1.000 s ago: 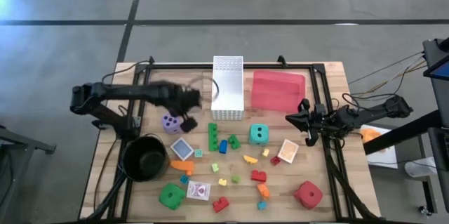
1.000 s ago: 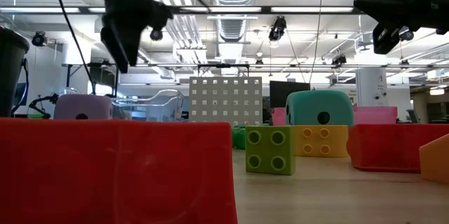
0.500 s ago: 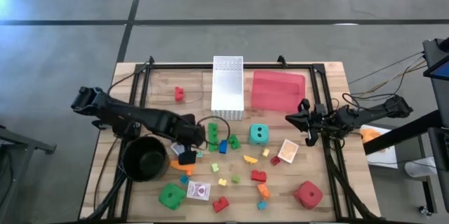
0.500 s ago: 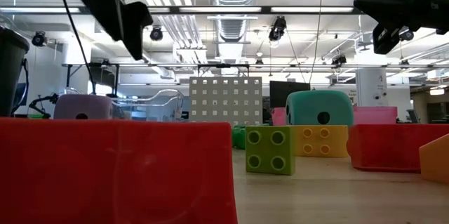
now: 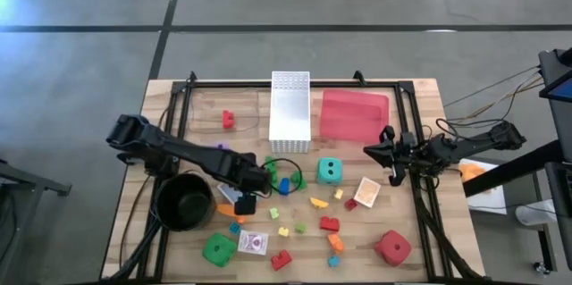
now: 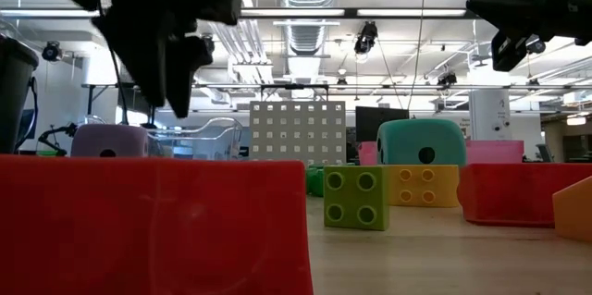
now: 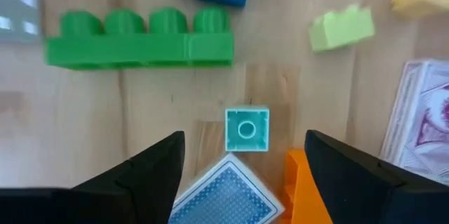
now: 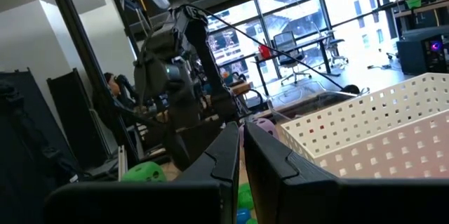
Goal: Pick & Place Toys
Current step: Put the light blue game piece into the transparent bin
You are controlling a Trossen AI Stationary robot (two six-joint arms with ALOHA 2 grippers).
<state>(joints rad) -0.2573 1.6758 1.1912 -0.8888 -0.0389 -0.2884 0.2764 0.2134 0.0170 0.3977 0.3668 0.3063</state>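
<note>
From the left, my left gripper (image 5: 250,188) has swung away from the purple die (image 6: 109,140), which now sits behind it near the black pot (image 5: 183,201), and hangs low over the loose toys. Its fingers (image 7: 147,175) stand apart, empty and narrowing, framing a tiny teal brick (image 7: 246,130) between a blue card pack (image 7: 223,197) and a long green brick (image 7: 139,39). I judge that brick is my next pick. Further right lie the white basket (image 5: 290,112) and the red tray (image 5: 354,114). My right gripper (image 5: 388,153) waits beside the tray, pinched closed on nothing.
</note>
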